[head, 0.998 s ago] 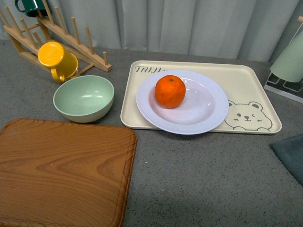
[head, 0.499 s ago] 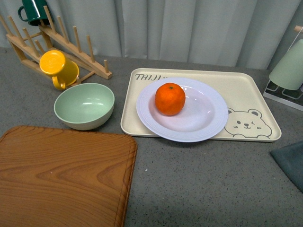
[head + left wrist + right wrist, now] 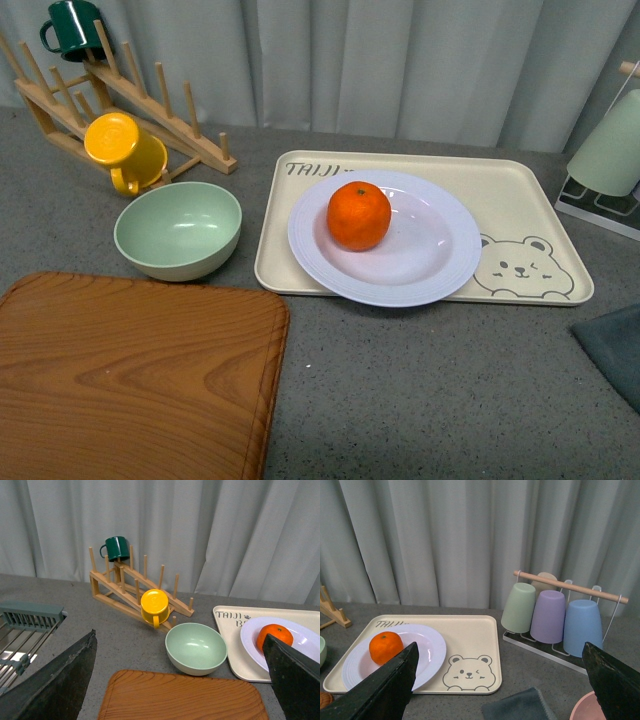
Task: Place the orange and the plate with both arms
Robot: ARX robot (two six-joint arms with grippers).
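Orange (image 3: pixel 359 215) sits loose on the plate (image 3: pixel 430 262) over the bear tray (image 3: pixel 520 190), so tilted lifting may roll it off; both grippers' fingers (image 3: pixel 60 680) (image 3: pixel 385 680) are spread wide, empty.

Left gripper (image 3: pixel 182 680): two dark, matte, wedge-shaped fingers (image 3: pixel 55 685). Right gripper (image 3: pixel 500 682): same dark wedges, plain, unmarked.

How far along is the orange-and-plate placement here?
It looks done: the round bright orange fruit sits in the large smooth pale lavender plate, which rests on the beige bear-print tray. Nothing is held; left gripper and right gripper are open and raised. Nothing seems left.
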